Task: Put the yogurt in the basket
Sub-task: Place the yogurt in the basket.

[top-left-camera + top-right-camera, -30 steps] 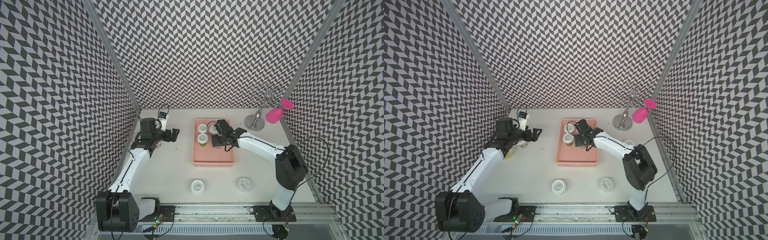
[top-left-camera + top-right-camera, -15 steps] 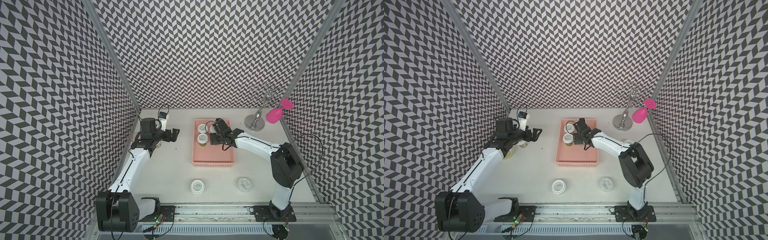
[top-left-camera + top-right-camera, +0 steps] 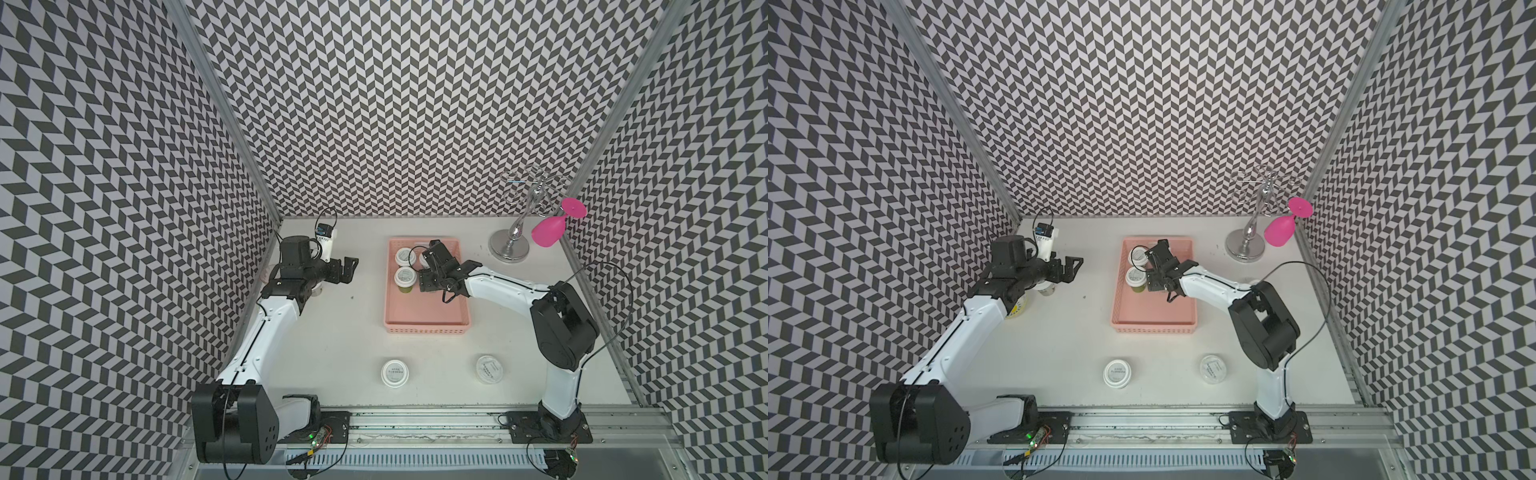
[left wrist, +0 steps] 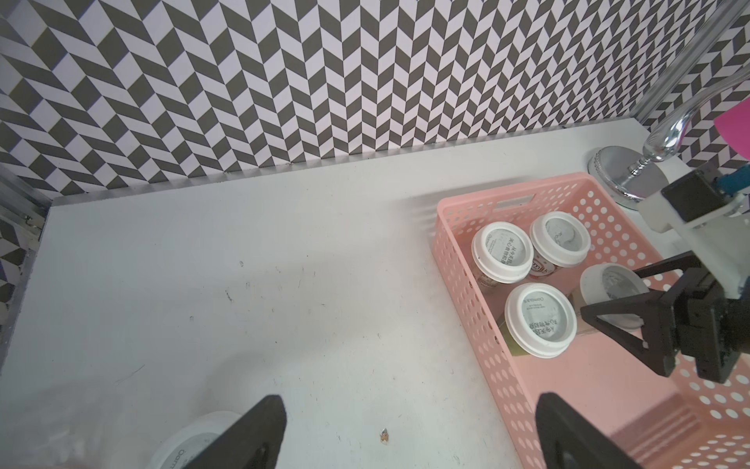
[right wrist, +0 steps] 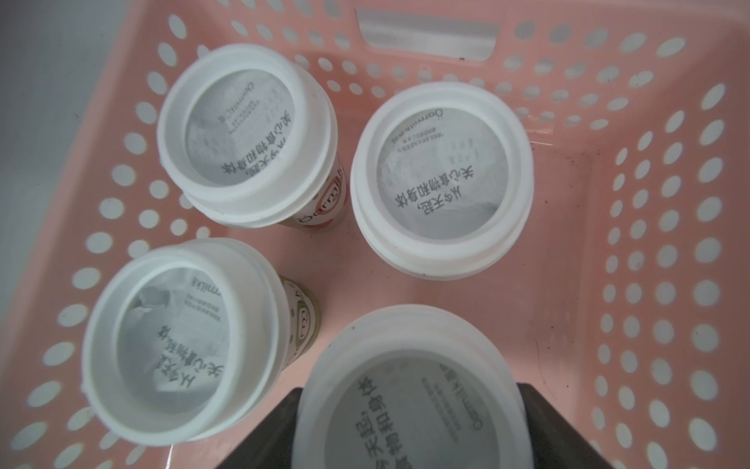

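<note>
- Three yogurt cups (image 5: 440, 178) stand upright, lids up, clustered at the far end of the basket (image 3: 428, 331). Count those as done.
- A fourth cup (image 5: 410, 406) is already inside the basket walls, just beside those three, but it sits between the jaws of your right gripper (image 3: 428, 266).
- That gripper is clamped on the fourth cup. The jaws stand fairly wide, yet a dark finger (image 5: 264, 438) presses each side below the lid. You cannot tell whether its base rests on the basket floor.
- Left to do: a white-lidded cup (image 3: 395, 372) and a greyer-lidded cup (image 3: 489, 368) stand on the table (image 3: 332, 353) near the front rail, well apart from the basket.
- Another lid (image 4: 182, 436) shows on the table just beneath your left gripper (image 3: 348, 270), near the left wall.
- Your left gripper is spread fully and holds nothing. It hovers over the table, apart from the basket.
- My judgement is that you are about halfway. Letting go of the fourth cup comes first, then the table cups.
</note>
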Controlling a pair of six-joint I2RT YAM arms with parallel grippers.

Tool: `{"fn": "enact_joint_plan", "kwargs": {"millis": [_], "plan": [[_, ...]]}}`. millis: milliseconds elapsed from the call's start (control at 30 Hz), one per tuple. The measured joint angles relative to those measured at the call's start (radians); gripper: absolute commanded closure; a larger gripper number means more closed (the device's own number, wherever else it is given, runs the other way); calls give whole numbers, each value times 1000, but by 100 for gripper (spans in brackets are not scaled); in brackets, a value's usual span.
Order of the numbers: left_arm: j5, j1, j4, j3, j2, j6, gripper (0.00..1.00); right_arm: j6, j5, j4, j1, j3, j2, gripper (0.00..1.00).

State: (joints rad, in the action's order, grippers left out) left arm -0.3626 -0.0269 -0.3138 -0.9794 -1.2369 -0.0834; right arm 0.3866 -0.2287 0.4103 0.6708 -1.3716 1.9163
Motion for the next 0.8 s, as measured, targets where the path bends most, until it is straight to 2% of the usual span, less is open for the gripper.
{"fn": "enact_joint_plan", "kwargs": {"millis": [567,800], "plan": [[-2,5,2,3,1,3,0,-1,1,9,0,1,15,7],[5,15,7,15,2,3,0,-1,1,37,0,8,-55,3]]}}
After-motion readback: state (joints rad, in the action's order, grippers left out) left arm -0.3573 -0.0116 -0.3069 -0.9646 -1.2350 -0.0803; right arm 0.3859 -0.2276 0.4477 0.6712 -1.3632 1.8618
